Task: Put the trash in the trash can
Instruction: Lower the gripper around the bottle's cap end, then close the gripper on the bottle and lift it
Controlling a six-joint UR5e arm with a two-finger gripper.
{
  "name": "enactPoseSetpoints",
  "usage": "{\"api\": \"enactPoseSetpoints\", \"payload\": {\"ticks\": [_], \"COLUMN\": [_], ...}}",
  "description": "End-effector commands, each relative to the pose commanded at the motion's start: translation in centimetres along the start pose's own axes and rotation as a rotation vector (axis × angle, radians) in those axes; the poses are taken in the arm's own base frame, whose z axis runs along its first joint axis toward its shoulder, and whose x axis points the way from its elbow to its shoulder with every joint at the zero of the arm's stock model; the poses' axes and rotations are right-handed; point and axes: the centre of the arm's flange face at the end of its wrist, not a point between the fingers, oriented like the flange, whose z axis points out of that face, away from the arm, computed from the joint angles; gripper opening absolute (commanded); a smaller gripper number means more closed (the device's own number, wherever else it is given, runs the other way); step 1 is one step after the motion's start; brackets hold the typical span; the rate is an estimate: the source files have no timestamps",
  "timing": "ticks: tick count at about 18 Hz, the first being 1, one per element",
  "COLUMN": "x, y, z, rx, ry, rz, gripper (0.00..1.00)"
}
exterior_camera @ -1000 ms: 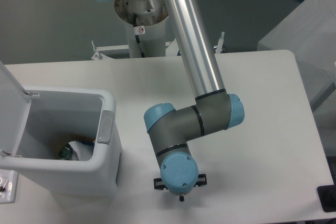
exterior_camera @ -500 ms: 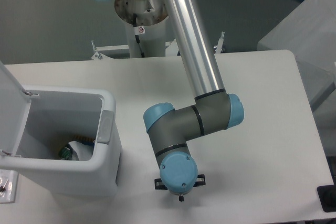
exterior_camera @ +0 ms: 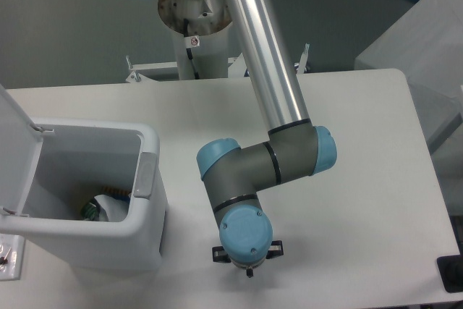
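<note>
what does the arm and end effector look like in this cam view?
The arm has a polished silver tube link, grey joint housings and light blue round end caps. Black rings mark the seams. The base carries a small red-and-white sticker. The end effector is mostly hidden under the wrist; only small black parts protrude. No loose cables visible.

Pictured: one white trash can [exterior_camera: 148, 211] with lid [exterior_camera: 13, 153] open, several pieces of trash [exterior_camera: 101, 209] visible inside, one robot arm [exterior_camera: 269, 81], one hand [exterior_camera: 248, 260], one bench [exterior_camera: 362, 179].
</note>
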Motion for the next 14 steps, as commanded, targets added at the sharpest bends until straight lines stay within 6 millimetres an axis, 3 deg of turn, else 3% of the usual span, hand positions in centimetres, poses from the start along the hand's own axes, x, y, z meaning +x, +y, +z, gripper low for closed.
{"api": "enactPoseSetpoints", "payload": {"ticks": [2,7,11,14], "x": [-1.2,-5.4,-7.0,-6.7], "y": [0.3,1.6,2.6,3.0], "z": [-2.9,-12.7,-17.9,-21.4], "rx": [0.046,0.278,0.418,0.536], "ry": [0.021,0.167,0.251,0.317], "rz": [-0.008,-0.062,-0.059,-0.026], "gripper": [0.30,0.29,0.29,0.29]}}
